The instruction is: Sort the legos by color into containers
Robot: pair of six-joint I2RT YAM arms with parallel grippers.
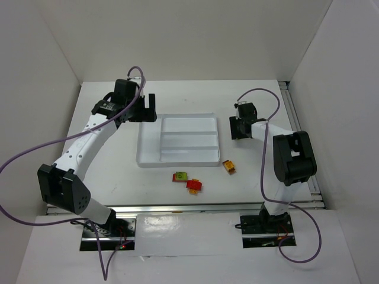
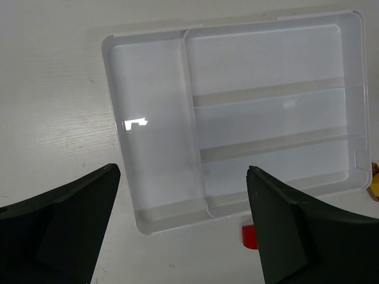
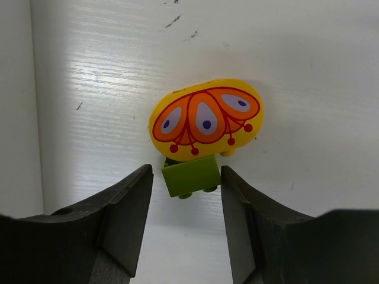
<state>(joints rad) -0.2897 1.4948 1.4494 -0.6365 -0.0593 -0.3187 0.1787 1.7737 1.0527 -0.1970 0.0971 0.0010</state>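
Right wrist view: lime green brick (image 3: 190, 177) between the right gripper (image 3: 186, 171) jaws

A yellow oval piece (image 3: 204, 118) with an orange pattern joins the brick. The fingers sit beside or touching it; whether they clamp it cannot be told. From above, the gripper hides it, right of the tray (image 1: 149, 142). The left gripper (image 2: 182, 177) hangs wide open over the tray, one finger cutting off a red brick (image 2: 249, 236).
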